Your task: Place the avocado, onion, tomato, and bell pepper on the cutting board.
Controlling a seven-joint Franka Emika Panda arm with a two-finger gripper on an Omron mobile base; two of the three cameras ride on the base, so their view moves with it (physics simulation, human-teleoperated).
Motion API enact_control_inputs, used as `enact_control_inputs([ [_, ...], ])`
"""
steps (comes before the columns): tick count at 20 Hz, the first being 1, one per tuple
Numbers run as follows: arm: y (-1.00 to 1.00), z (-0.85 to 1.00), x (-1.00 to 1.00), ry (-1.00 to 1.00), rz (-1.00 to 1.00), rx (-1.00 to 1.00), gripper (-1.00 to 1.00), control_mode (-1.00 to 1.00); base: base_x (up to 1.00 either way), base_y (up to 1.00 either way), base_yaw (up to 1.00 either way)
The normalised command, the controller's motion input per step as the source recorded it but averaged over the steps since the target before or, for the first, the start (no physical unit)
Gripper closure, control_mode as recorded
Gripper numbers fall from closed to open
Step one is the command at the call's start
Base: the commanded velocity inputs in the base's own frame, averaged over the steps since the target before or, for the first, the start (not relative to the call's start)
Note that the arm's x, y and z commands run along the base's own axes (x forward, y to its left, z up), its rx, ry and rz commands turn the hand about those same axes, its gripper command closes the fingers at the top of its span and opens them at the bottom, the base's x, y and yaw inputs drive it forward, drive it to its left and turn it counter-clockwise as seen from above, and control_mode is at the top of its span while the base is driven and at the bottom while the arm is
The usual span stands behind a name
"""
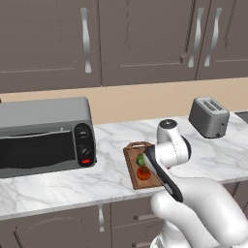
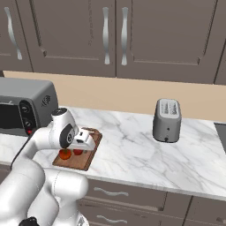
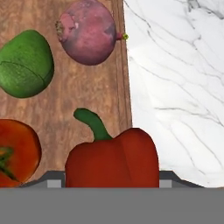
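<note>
Hand view shows my gripper (image 3: 112, 181) pinching the bell pepper (image 3: 113, 158) over the cutting board (image 3: 78, 96), so it joins the avocado (image 3: 25, 63), onion (image 3: 87, 31) and tomato (image 3: 17, 151) lying there.

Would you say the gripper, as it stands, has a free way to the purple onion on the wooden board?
Probably not right now. The gripper is shut on the deep-red bell pepper, which sits between the fingers and the round pinkish-purple onion on the brown wooden cutting board; it would have to release first.
</note>
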Motion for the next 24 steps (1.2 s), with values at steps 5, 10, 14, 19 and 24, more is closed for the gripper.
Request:
enact_control_inputs([
  [5, 0.00, -0.58, 0.00, -0.18, 0.00, 0.00, 1.00, -1.00, 0.00, 0.00, 0.00],
  [10, -0.01, -0.54, -0.05, -0.13, 0.00, 0.01, 1.00, -1.00, 0.00, 0.00, 0.00],
  [14, -0.11, -0.37, -0.38, -0.07, 0.00, 0.06, 1.00, -1.00, 0.00, 0.00, 0.00],
  [19, -0.11, -0.37, -0.32, -0.02, 0.00, 0.04, 1.00, -1.00, 0.00, 0.00, 0.00],
  [24, -0.04, -0.44, -0.11, -0.01, 0.00, 0.01, 1.00, -1.00, 0.00, 0.00, 0.00],
])
